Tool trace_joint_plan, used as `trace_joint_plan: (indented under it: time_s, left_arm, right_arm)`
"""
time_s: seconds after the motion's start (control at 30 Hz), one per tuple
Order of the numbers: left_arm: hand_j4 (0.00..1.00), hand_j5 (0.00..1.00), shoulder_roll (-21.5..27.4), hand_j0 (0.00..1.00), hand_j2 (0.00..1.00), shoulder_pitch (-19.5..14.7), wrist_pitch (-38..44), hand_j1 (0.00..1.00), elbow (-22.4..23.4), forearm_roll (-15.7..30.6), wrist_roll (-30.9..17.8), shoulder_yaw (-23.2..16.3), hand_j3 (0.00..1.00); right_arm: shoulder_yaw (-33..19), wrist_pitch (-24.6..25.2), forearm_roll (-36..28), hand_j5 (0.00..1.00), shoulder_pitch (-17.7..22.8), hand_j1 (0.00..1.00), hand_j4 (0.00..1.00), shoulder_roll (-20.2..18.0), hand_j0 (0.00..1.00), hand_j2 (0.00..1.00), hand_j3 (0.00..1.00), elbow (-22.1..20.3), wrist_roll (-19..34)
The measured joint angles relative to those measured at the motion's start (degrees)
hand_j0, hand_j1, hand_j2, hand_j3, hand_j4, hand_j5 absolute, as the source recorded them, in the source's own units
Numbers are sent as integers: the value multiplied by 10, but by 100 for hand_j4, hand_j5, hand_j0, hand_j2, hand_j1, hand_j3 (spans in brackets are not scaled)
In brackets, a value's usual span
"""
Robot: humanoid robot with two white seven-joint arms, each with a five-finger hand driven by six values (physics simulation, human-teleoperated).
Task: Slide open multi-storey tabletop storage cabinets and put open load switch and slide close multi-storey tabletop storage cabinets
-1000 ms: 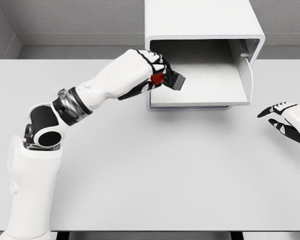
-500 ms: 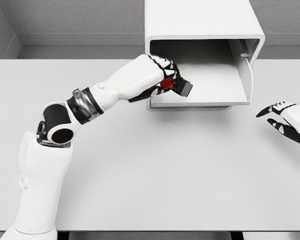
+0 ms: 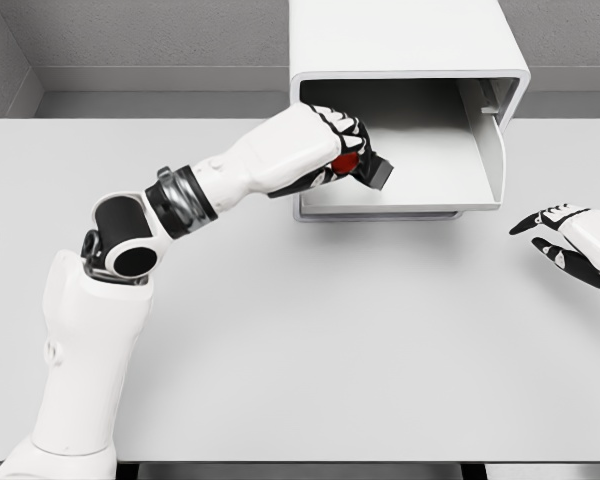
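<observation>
White left hand (image 3: pixel 332 140) grips one load switch (image 3: pixel 368 168).

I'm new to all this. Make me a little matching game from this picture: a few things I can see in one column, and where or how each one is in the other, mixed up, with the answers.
Things:
1. left hand
2. right hand
3. load switch
4. cabinet drawer

States:
A. slid open, its tray bare on the right
B. resting open at the table's right edge
C. dark with a red part, held over the tray
D. curled around something, reaching into the drawer

Pairs: 1-D, 2-B, 3-C, 4-A
</observation>
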Motion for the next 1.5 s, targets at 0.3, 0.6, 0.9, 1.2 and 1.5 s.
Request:
trace_joint_plan:
  time_s: [0.3,0.6,0.9,1.2,1.5]
  left_arm:
    - [39,39,0,39,39,-17,0,39,4,-16,0,-19,39]
    - [40,40,0,40,40,-36,0,40,23,-26,0,-29,40]
    - [60,60,0,60,60,-37,0,60,24,-27,0,-42,60]
    - [67,67,0,67,67,-37,0,67,23,-27,0,-44,67]
    - [69,69,0,69,69,-37,0,69,21,-26,0,-44,69]
  right_arm:
    - [0,0,0,53,0,53,53,0,53,53,53,0,0]
    - [0,0,0,54,0,54,54,0,54,54,54,-1,0]
    - [0,0,0,54,0,54,54,0,54,54,54,0,0]
    - [0,0,0,54,0,54,54,0,54,54,54,0,-1]
    - [0,0,0,54,0,54,54,0,54,54,54,0,-1]
